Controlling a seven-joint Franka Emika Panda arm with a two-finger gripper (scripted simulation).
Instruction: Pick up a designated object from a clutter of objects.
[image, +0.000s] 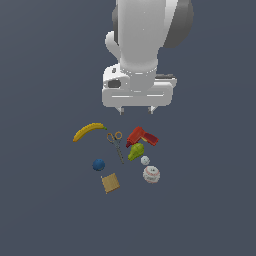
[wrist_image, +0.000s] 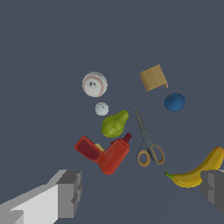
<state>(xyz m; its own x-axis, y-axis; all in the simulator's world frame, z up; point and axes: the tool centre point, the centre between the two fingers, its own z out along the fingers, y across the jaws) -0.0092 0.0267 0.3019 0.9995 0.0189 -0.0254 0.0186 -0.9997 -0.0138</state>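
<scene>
- Hanging high over the clutter, the hand (image: 136, 110) has its fingers spread wide with nothing between them; in the wrist view the two fingertips (wrist_image: 70, 192) sit far apart at the frame's edge.
- From the exterior view's left, the banana (image: 89, 131) lies well apart from the target, and so do the blue ball (image: 98, 164) and the tan block (image: 110, 183).
- Next come the scissors (image: 116, 144), orange handles toward the arm, blades pointing away; they lie near the pear but do not touch it.
- The pear (image: 135, 151), the thing to pick, lies on its side near the middle of the group on the worktop (image: 45, 210), its neck pointing away from the drill.
- It looks likely to be light and rigid, with a smooth rounded skin that could slip or roll; the wide body seems the best place to close on, across its short axis, not on the tapering neck.
- The red drill (image: 141, 136) is the main obstruction: its base sits just beside the pear's body, touching or nearly so, too close to tell.
- A tiny white ball (image: 145, 160) lies just beside the pear's body on the far side, and could be knocked by a finger.
- The baseball (image: 151, 174) lies farther off, toward the exterior view's right, out of the way.
</scene>
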